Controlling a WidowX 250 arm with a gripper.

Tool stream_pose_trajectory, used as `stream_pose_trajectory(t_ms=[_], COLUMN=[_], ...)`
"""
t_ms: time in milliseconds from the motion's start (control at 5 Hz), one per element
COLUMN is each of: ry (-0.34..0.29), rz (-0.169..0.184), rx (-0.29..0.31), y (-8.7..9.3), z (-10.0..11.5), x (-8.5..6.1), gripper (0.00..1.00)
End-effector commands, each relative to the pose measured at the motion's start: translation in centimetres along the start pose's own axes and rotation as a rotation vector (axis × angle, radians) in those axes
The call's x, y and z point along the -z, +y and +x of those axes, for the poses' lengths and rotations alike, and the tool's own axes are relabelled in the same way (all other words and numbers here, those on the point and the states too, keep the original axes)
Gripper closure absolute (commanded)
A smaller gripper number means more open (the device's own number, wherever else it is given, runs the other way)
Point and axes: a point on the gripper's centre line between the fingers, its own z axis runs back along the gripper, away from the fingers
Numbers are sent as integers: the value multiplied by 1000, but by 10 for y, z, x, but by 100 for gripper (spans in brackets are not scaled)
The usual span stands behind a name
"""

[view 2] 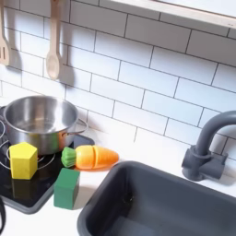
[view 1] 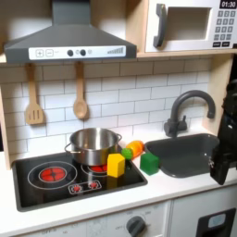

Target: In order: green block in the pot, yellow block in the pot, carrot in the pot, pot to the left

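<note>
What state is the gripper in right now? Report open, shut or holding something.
Gripper: cannot be told. It is too dark and blurred at the first exterior view's right edge.

My first exterior view stands back in front of the toy kitchen, facing the tiled wall square on from a little above desk height. It takes in the range hood (view 1: 67,39), the microwave (view 1: 193,26), the stovetop (view 1: 74,178) and the sink (view 1: 188,151) in one wide shot. My second exterior view sits much nearer and higher, looking down and across the sink (view 2: 157,203) towards the wall. Both exterior views share the pot (view 1: 93,145) (view 2: 39,122), the yellow block (view 1: 116,165) (view 2: 23,159), the green block (view 1: 150,163) (view 2: 66,187), the carrot (view 1: 132,149) (view 2: 92,157), the faucet (view 1: 181,109) (view 2: 206,147) and the hanging wooden spoon (view 1: 81,95) (view 2: 53,46).
</note>
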Motion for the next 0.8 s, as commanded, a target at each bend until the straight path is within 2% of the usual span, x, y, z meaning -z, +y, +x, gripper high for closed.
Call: stream_pose_trajectory(t_ms=[0, 400, 600], ry=[-2, -22, -27], rz=[1, -13, -51], rx=[0, 25, 9], y=[0, 1, 0], z=[0, 29, 49], x=[0, 15, 32], gripper=[0, 0, 0])
